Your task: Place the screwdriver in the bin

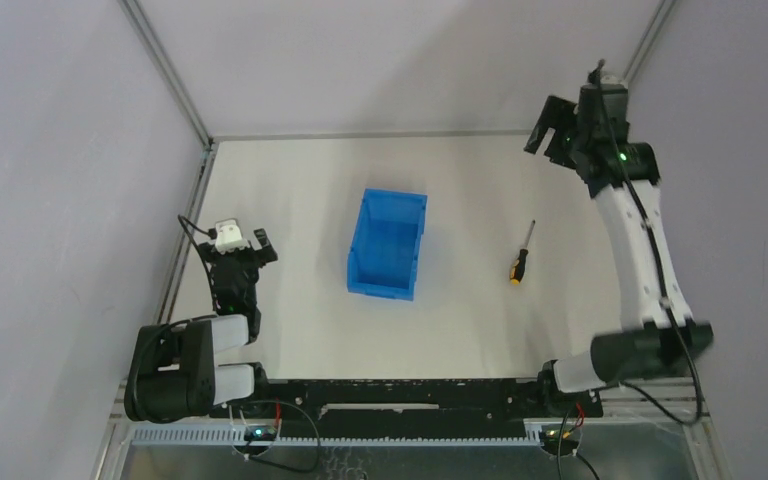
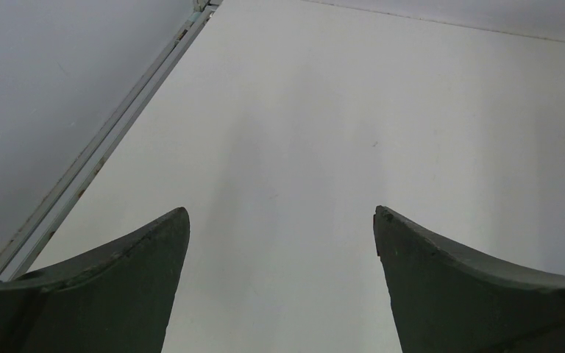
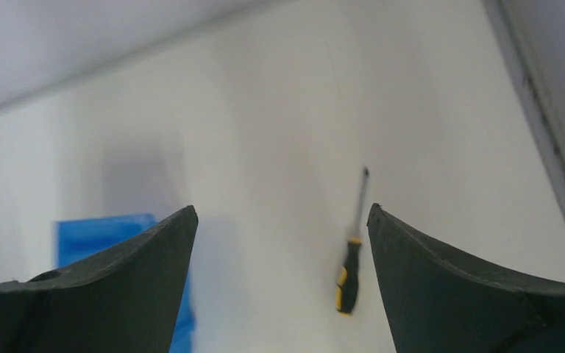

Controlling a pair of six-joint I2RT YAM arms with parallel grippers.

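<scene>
Left gripper [image 2: 279, 213]: jaws spread wide with nothing between them; it sat low near the left edge of the table [image 1: 310, 180].
Bin [image 1: 386, 284]: bright blue, open-topped and empty, about mid-surface.
Screwdriver [image 1: 521, 254] place: flat on the surface between the bin and the right edge, apart from both, tip toward the far edge.
Screwdriver handling: probably light and rigid; the thin shaft looked likely to roll or slip, so the thicker handle seemed the better hold, pinched across its width.
Screwdriver look: slim dark shaft, black handle with yellow-orange accents.
Right gripper [image 3: 281, 209]: jaws wide apart and empty, raised over the far right corner.
</scene>
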